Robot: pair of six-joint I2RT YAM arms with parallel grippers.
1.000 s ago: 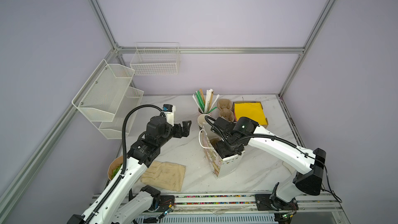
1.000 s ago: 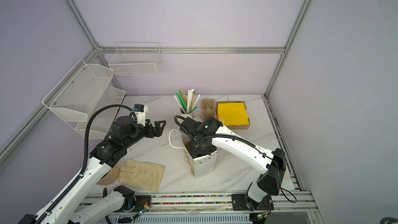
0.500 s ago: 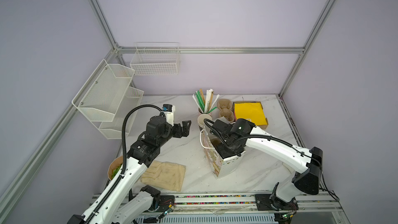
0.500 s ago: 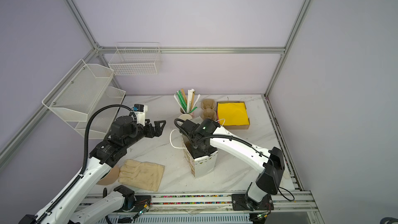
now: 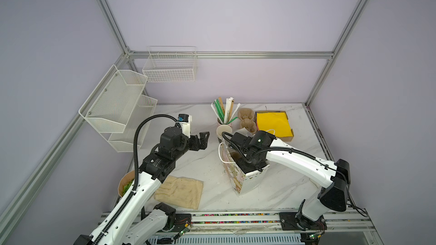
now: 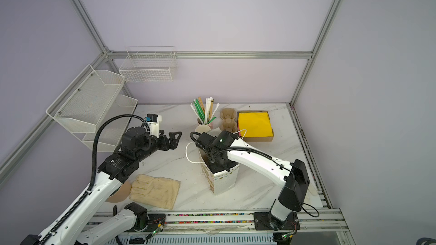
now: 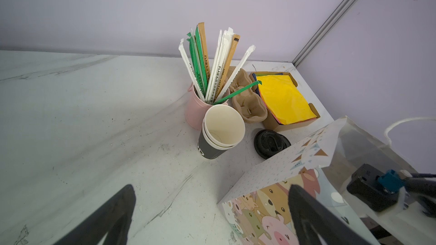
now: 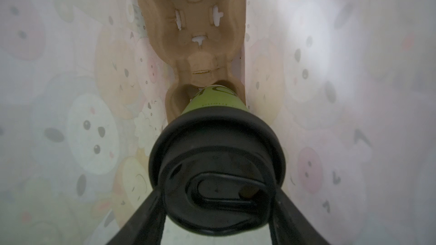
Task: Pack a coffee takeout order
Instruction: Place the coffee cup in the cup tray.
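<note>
My right gripper (image 8: 217, 200) is down inside the cartoon-print paper bag (image 5: 245, 182), shut on a paper cup with a black lid (image 8: 217, 161). The cup's foot sits at the near pocket of a brown pulp cup carrier (image 8: 195, 15) lying on the bag's floor. In both top views the bag hides the gripper's fingers and the cup. My left gripper (image 5: 203, 141) hangs open and empty above the table, left of the bag. A yellow paper sheet (image 5: 273, 123) lies in a cardboard box at the back right.
Behind the bag stand nested lidless cups (image 7: 221, 130), a pink pot of straws (image 7: 207, 76), a second carrier (image 7: 250, 107) and a loose black lid (image 7: 271, 143). A glove (image 5: 181, 190) and a brown bowl (image 5: 126, 185) lie front left. Wire baskets (image 5: 169, 67) hang on the walls.
The right arm has sunk slightly lower and leftward into the bag with the cup. The left arm has not moved.
</note>
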